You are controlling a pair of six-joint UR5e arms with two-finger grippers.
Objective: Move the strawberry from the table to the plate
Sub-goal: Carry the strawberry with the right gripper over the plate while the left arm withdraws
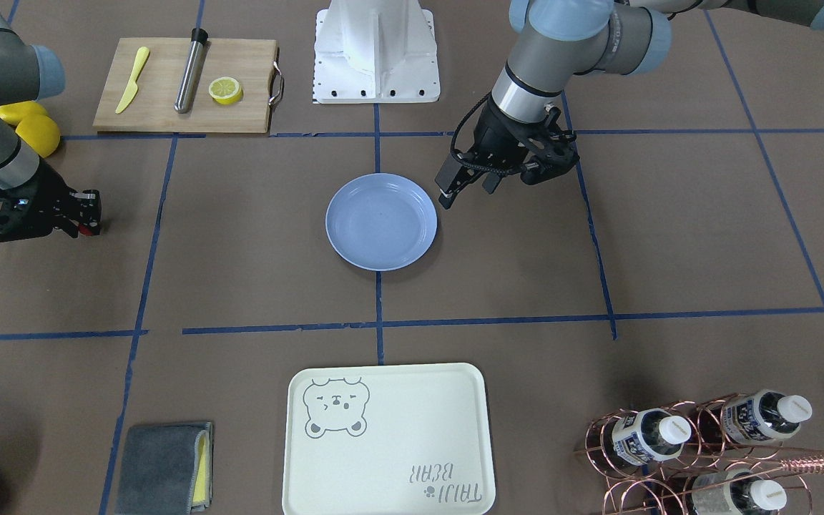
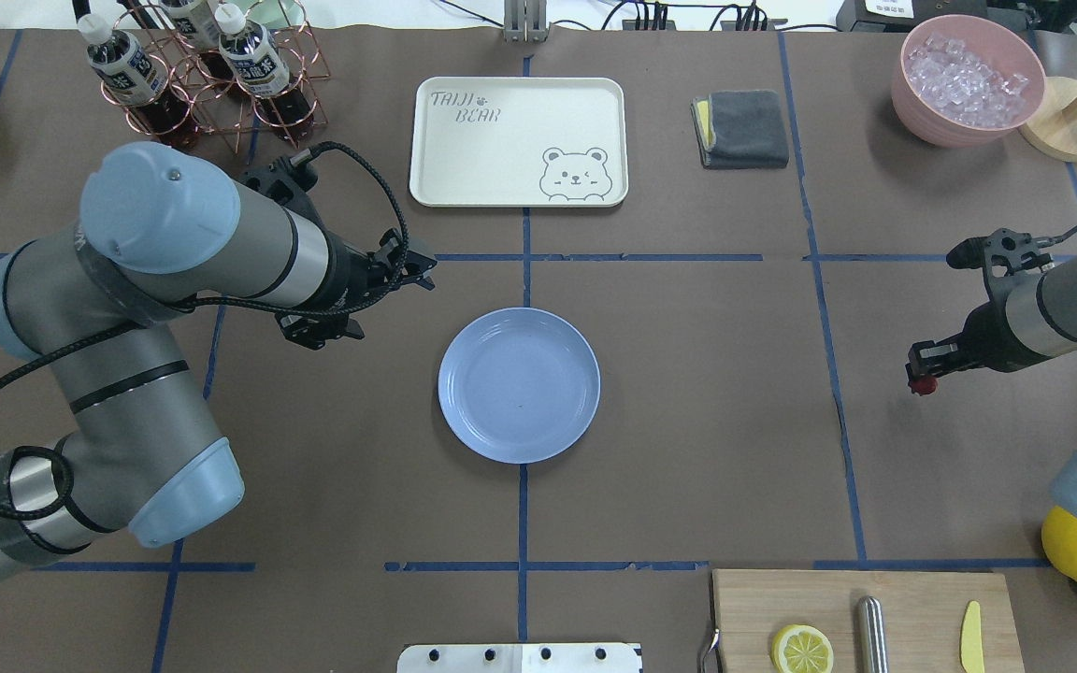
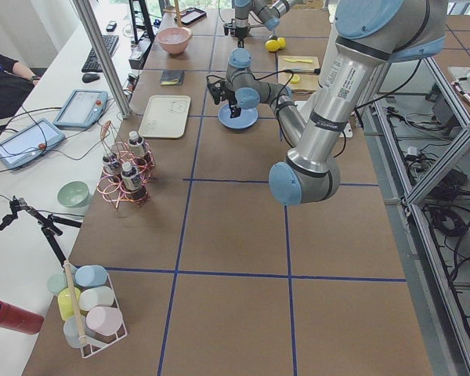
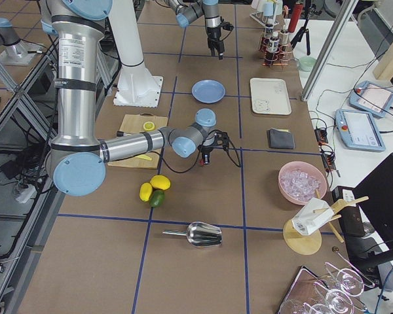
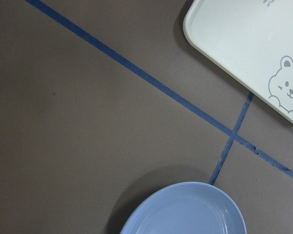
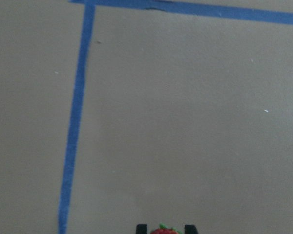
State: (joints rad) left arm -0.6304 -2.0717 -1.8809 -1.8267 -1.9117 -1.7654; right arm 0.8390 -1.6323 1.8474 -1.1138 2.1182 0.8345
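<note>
Brown taped table [image 2: 688,421] lay beneath the strawberry [image 6: 165,231], which I held pinched in my right gripper [image 2: 920,377] just above the paper, ready to carry to the plate [image 2: 519,385], well apart. My left gripper [image 1: 468,192] hung spread and empty beside the plate's rim, out of the way.

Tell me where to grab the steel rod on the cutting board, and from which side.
Grip the steel rod mid-shaft, straight down from above. It lies flat on the cutting board, a slim cylinder, so pinch across its width. The yellow knife and lemon half flank it, the lemon half nearer, so probably keep the opening narrow.
</note>
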